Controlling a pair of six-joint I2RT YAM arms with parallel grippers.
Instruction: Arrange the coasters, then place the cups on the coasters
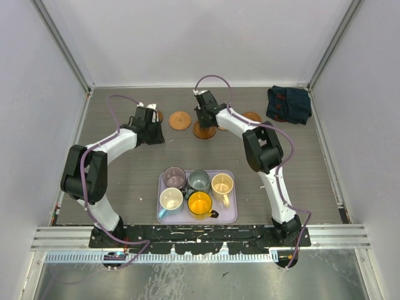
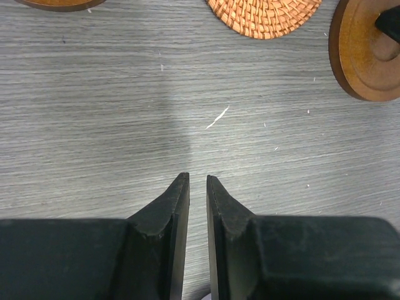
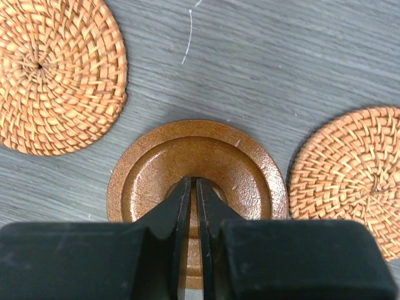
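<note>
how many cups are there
5, all on the tray: purple cup, teal cup, beige cup in the far row; cream cup, yellow cup nearer. None look hidden.

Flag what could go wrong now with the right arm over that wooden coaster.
1. The right fingers stand nearly closed over the middle of the wooden coaster, not at its rim; if they push it, they may slip off.
2. A woven coaster lies right beside that rim; sliding that way could shove or overlap it.
</note>
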